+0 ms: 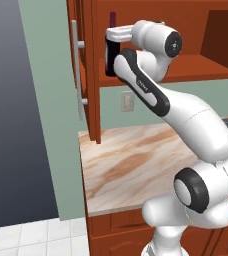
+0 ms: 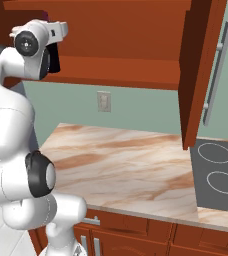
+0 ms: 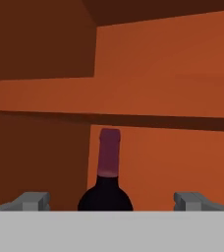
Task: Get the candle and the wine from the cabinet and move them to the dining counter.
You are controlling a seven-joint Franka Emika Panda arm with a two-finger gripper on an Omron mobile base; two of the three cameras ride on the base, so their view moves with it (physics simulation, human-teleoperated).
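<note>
The wine is a dark bottle with a maroon neck capsule, standing upright in the open reddish-brown cabinet. My gripper is open, and the bottle stands centred between the two fingertips but farther in, untouched. In the left base view the gripper reaches into the cabinet, and the wine's neck rises just above the hand. The candle and the dining counter are out of view.
The left cabinet door hangs open with its silver bar handle, and the right door is open too. Below lies the marble wall counter with a stovetop. A wall outlet sits under the cabinet.
</note>
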